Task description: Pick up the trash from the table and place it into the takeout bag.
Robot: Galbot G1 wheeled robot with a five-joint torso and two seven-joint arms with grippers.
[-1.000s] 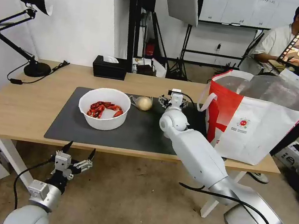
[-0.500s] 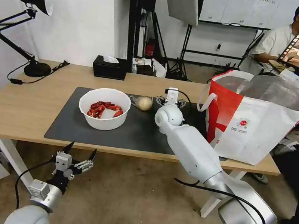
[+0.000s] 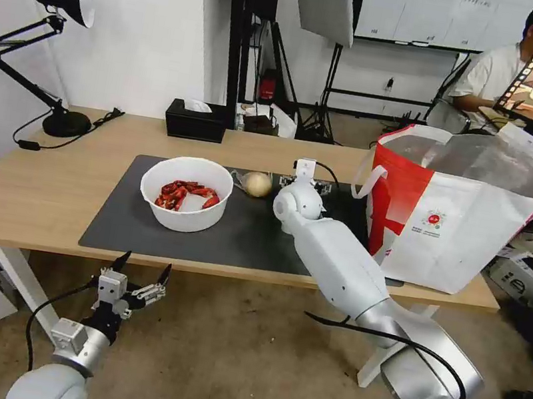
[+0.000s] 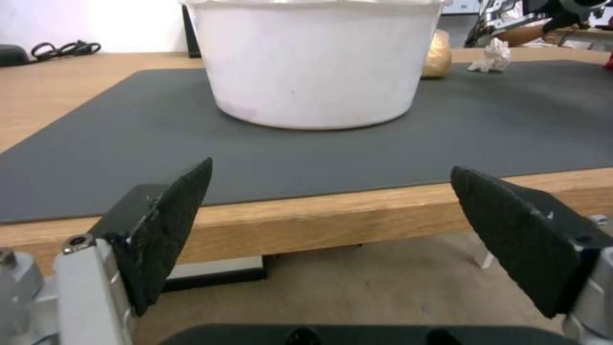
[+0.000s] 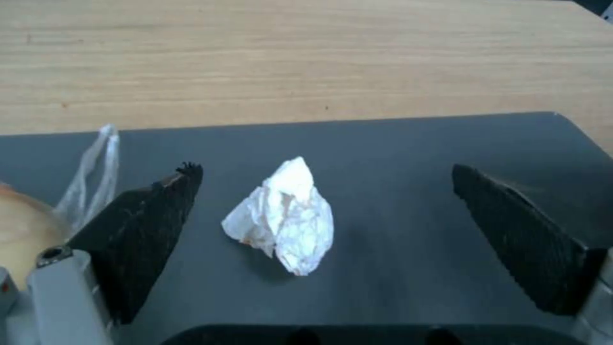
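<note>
Right now the right gripper (image 5: 325,230) hangs over the far middle of the dark mat (image 3: 247,237) on the surface (image 3: 31,196), its two black fingers (image 5: 153,230) spread wide and holding nothing. In the right wrist view the crumpled tissue (image 5: 284,223) lies on the mat between those fingers, somewhat closer to the finger on the bun's side, and touches neither. Its long axis runs roughly across the line between the fingers, so a squeeze would take it across its narrow width. That is the relation the coming move turns on, by my reading: the tissue sits just ahead of the gripper's centre, and a short drop with a slight shift toward the bun should centre it.

The wrapped bun (image 3: 257,184) rests just beside the right gripper (image 3: 304,180), between it and the white bowl (image 3: 185,193) of red shells; the loose tail of the bun's wrap (image 5: 96,167) lies near one finger and could get caught. The takeout bag (image 3: 459,216) stands open at the right end of the surface, close to the right arm.

The left gripper (image 3: 133,276) is parked below the near edge of the surface, fingers apart and empty, facing the bowl (image 4: 313,62). It is well apart from the tissue (image 4: 490,56), so the right arm is plainly the nearer one.
</note>
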